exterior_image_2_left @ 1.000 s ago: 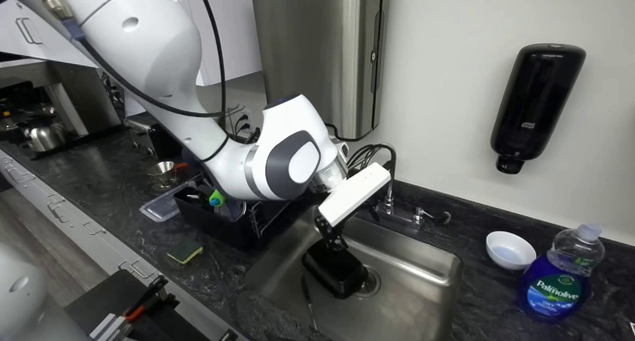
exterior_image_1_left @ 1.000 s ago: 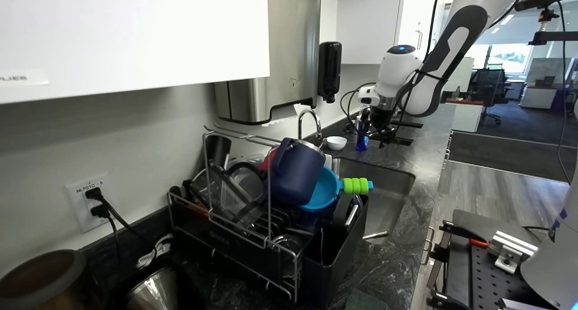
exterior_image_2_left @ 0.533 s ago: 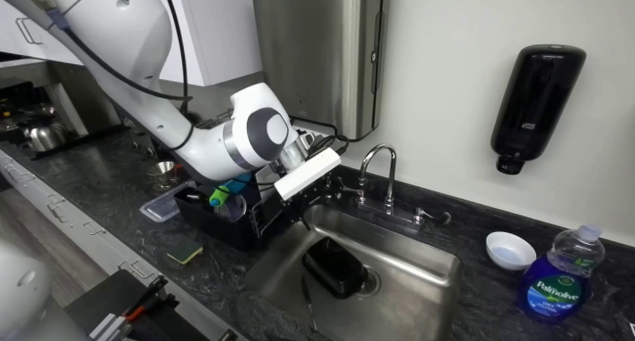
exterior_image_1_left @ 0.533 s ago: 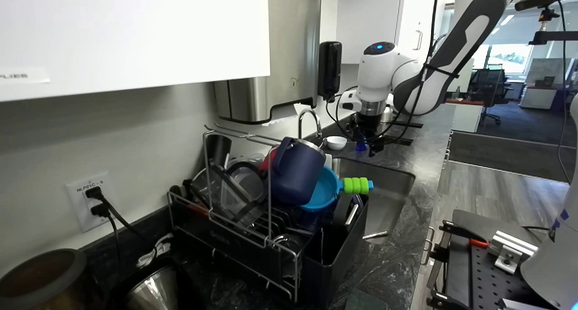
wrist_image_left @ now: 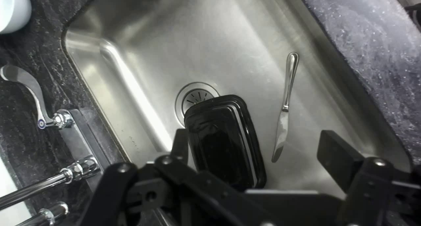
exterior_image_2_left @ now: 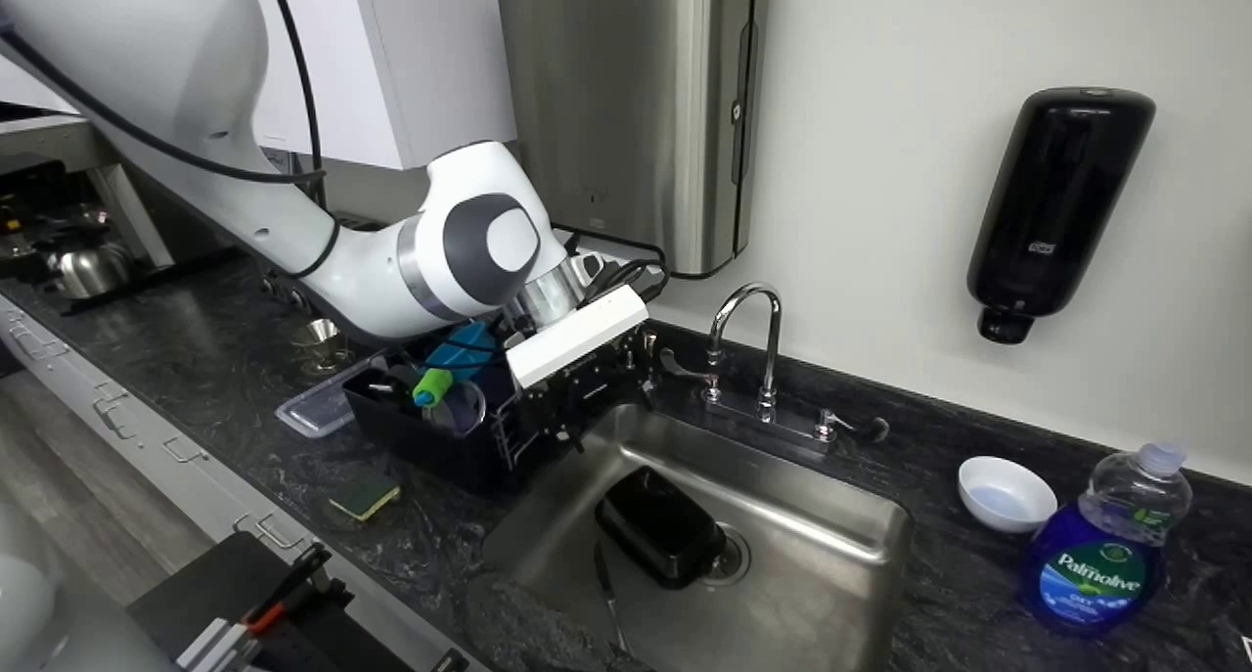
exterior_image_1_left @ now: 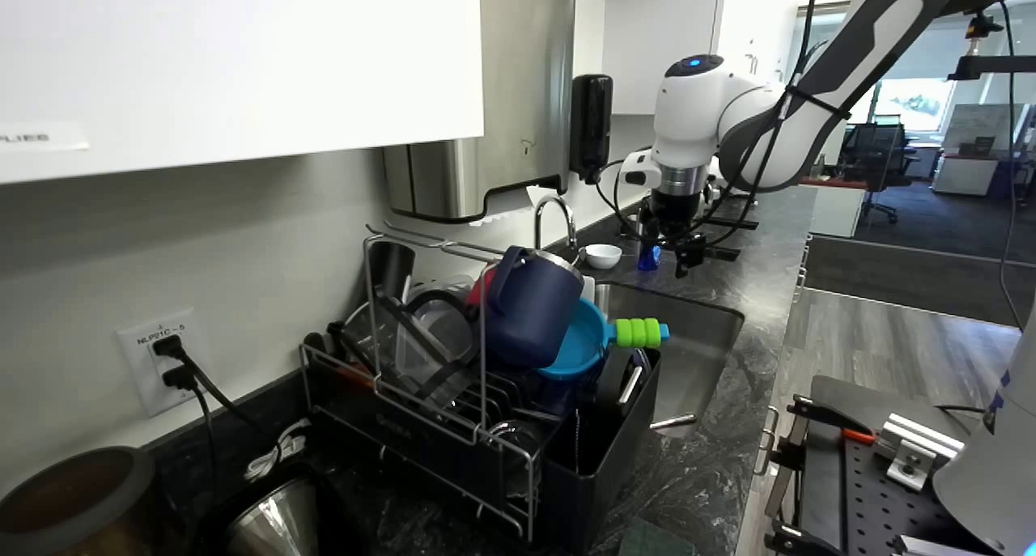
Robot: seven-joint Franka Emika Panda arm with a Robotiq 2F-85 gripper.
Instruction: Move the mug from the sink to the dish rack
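Note:
The large navy-blue mug (exterior_image_1_left: 530,313) lies tilted in the black dish rack (exterior_image_1_left: 429,451), beside the cyan bowl (exterior_image_1_left: 579,341), in an exterior view. The rack's end (exterior_image_2_left: 430,447) also shows in another exterior view, where the arm hides the mug. The steel sink (exterior_image_2_left: 792,604) holds a black rectangular container (exterior_image_2_left: 660,525) and a knife (exterior_image_2_left: 608,594); no mug shows in it. My gripper (exterior_image_2_left: 608,423) is over the sink's rack-side end. In the wrist view the gripper (wrist_image_left: 258,150) is open with nothing between its fingers; the container (wrist_image_left: 220,137) and knife (wrist_image_left: 286,104) lie below.
A curved faucet (exterior_image_2_left: 773,339) stands behind the sink. A white bowl (exterior_image_2_left: 1007,494) and a blue soap bottle (exterior_image_2_left: 1095,545) are on the counter beside it. A sponge (exterior_image_2_left: 365,494) lies near the rack. A metal towel dispenser (exterior_image_2_left: 626,114) hangs above.
My open-handed arm has moved away from above the black container, toward the rack-side end of the sink and higher, with the wrist less tilted. The mug, container and knife have not moved.

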